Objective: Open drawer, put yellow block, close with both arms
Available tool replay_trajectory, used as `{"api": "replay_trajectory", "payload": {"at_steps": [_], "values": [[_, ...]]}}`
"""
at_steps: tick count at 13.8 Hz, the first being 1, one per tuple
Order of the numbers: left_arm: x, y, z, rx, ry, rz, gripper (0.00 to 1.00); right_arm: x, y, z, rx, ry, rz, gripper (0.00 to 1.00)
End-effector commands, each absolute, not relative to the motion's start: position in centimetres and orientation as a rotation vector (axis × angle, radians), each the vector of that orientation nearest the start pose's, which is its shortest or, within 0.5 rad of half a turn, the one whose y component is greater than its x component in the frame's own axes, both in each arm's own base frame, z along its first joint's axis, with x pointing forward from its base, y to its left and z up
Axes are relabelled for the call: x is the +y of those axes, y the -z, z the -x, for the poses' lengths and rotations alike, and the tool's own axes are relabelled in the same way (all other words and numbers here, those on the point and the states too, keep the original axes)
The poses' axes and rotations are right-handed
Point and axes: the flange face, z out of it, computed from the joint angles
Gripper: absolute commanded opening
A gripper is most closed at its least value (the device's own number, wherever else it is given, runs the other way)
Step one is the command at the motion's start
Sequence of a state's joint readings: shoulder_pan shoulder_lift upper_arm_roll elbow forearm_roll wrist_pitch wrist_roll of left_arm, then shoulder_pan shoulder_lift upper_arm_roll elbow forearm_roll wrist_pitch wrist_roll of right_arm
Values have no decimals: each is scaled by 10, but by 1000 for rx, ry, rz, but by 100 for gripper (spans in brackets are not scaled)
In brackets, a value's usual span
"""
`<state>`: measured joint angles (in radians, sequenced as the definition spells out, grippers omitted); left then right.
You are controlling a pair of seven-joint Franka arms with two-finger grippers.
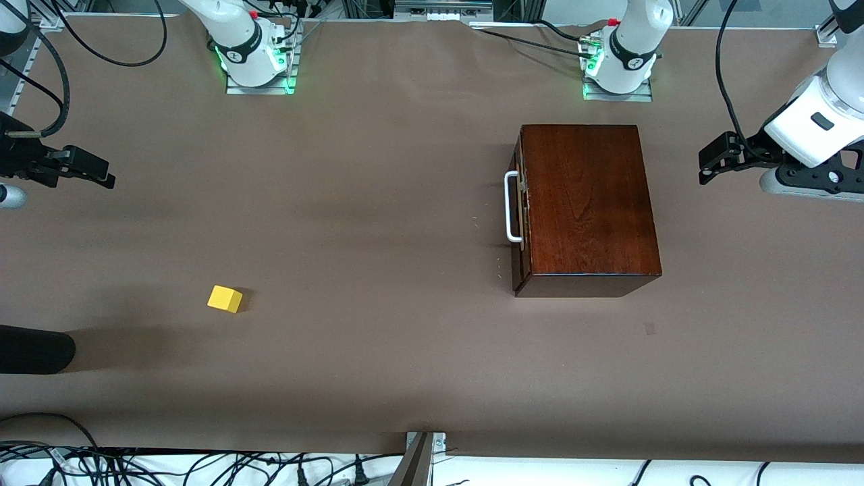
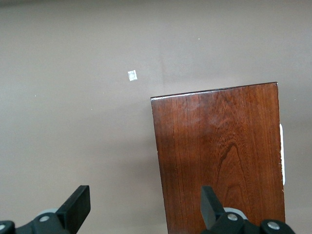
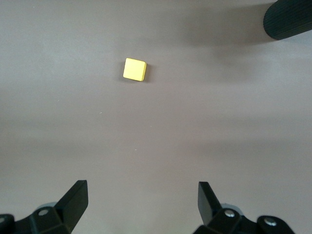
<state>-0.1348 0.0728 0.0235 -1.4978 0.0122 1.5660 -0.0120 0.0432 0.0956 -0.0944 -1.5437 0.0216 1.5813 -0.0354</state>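
The dark mahogany box point(image 1: 586, 202) stands toward the left arm's end of the table. Its drawer is shut, and the white bar handle point(image 1: 511, 206) faces the right arm's end. The box also shows in the left wrist view point(image 2: 219, 156). The yellow block point(image 1: 225, 298) lies on the table toward the right arm's end, nearer the front camera; it shows in the right wrist view point(image 3: 134, 69). My left gripper point(image 1: 715, 158) is open and empty, up in the air beside the box at the table's end. My right gripper point(image 1: 91, 172) is open and empty, up over the table's other end.
A black cylinder point(image 1: 34, 349) pokes in at the right arm's end, near the block; it shows in the right wrist view point(image 3: 287, 19). A small white mark point(image 2: 132, 75) lies on the brown table cover point(image 1: 378, 202). Cables run along the table's near edge.
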Motion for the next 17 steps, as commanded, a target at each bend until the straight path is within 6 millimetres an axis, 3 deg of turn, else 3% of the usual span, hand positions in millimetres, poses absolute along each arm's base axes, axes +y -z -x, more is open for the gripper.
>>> {"api": "replay_trajectory", "payload": {"at_steps": [1, 17], "values": [[-55, -617, -572, 131, -34, 3117, 100, -24, -588, -580, 39, -88, 3137, 100], [-52, -622, -575, 124, -10, 3117, 100, -23, -588, -580, 39, -88, 3137, 100]]}}
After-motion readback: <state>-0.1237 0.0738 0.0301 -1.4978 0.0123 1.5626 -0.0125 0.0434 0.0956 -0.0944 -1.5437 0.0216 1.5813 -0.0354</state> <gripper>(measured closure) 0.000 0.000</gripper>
